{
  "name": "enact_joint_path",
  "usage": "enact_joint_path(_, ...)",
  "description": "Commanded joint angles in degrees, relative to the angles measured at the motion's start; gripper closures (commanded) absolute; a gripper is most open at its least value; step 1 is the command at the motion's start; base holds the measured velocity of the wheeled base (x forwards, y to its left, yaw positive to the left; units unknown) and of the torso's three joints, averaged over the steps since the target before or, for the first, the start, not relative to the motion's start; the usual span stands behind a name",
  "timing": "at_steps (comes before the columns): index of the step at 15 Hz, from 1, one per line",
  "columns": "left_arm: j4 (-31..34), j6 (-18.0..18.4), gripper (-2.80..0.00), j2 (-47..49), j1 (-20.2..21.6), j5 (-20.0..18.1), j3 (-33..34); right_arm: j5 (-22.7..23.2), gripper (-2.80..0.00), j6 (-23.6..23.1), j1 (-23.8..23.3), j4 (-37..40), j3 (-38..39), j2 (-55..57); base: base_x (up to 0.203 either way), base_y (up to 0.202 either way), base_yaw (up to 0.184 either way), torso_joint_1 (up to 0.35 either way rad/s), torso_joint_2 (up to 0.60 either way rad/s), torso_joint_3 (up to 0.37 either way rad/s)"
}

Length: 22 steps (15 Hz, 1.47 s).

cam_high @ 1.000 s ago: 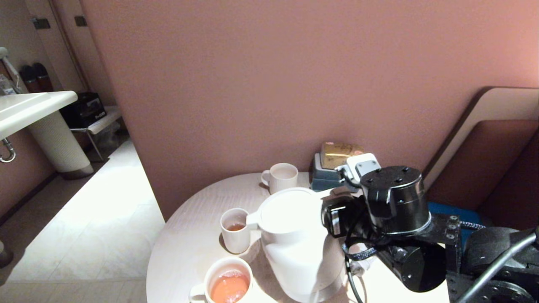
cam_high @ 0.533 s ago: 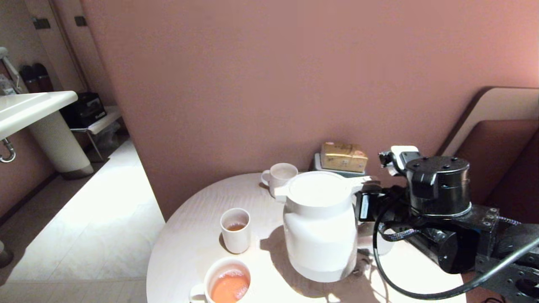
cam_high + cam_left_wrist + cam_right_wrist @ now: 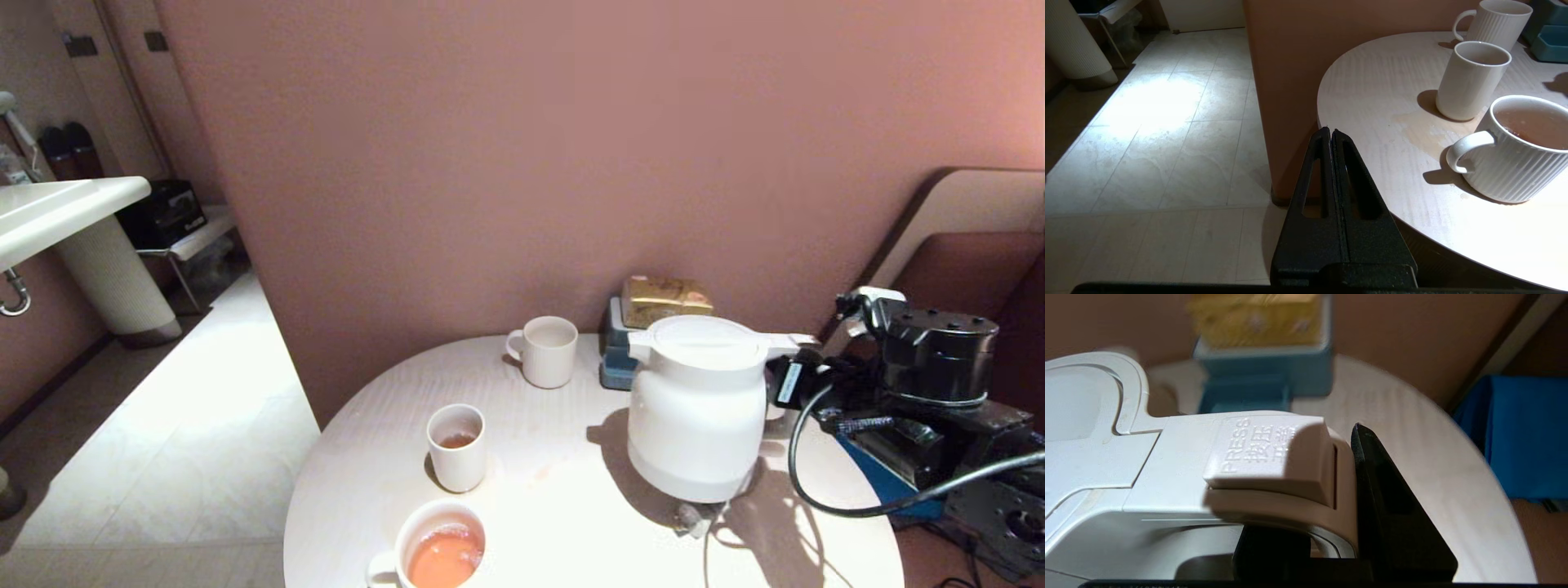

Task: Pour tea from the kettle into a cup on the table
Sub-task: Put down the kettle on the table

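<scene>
Just ahead of the right gripper (image 3: 796, 382), over the right part of the surface (image 3: 522, 457), the kettle (image 3: 694, 408) is being carried upright, its spout pointing toward the cups. In the right wrist view the gripper's dark fingers (image 3: 1396, 514) are clamping the kettle's handle (image 3: 1274, 486) from both sides, just under the press tab, so the grip is holding. The kettle's base is still hanging just above the surface.

Well beyond the kettle from that gripper, the wide ribbed mug (image 3: 441, 547) is sitting nearly full of tea (image 3: 445, 557), and the tall cup (image 3: 457, 447) beside it is showing only a little tea at its bottom. A third mug (image 3: 545, 351) farther back looks empty from here. A pale wet patch (image 3: 1421, 130) is lying on the surface beside the cups.

Judging by this, the pouring itself looks done, at least for the wide mug, and what is left is setting the kettle down, letting go of the handle and drawing the arm clear.

The left gripper (image 3: 1331, 134) is idling off the near edge of the surface, over the floor, fingers pressed together on nothing.
</scene>
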Motion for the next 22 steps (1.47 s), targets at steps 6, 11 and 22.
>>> enact_joint_path(6,0.01,-0.02,0.00,0.06,0.00,0.00,0.00,8.00,0.00,-4.27,-10.44,-14.94,1.54,14.57,0.000,0.000,0.000,0.000,0.00,0.000)
enact_joint_path(11,-0.06,-0.02,0.00,0.06,0.00,0.00,0.00,10.72,0.00,-6.14,-13.80,-15.39,1.30,15.16,0.000,0.000,0.000,0.000,0.00,0.000)
enact_joint_path(22,-0.01,-0.02,0.00,0.04,0.00,0.00,0.00,12.56,0.00,-11.31,-16.08,-19.42,4.78,16.59,0.000,0.000,0.000,0.000,0.00,0.000)
